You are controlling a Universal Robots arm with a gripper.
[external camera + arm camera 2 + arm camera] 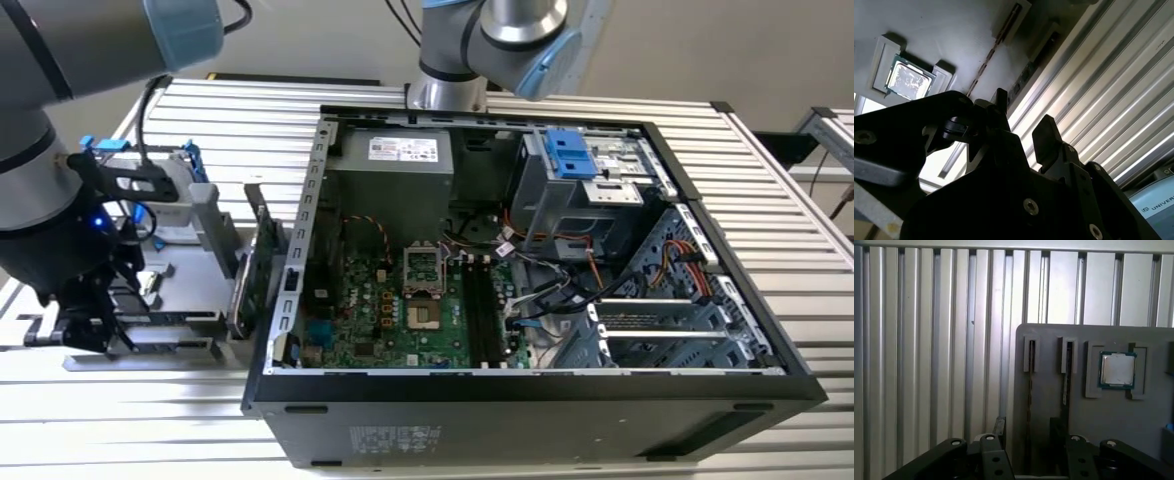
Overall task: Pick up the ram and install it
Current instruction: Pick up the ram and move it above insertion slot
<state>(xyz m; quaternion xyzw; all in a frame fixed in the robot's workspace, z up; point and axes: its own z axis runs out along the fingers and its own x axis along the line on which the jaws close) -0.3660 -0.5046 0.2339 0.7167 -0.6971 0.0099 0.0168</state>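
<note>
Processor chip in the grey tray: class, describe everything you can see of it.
The processor chip is square, with a dull silver metal lid and a narrow green board edge around it. It lies flat, lid showing, in a recess of the grey tray, framed by raised grey blocks at its sides. Both wrist views show it. The gripper is apart from it and does not touch it.

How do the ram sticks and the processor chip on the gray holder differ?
The ram sticks stand on edge in narrow slots and show as long, thin lines. The processor chip lies flat in a square recess, silver face showing. Both sit in the gray holder.
</note>
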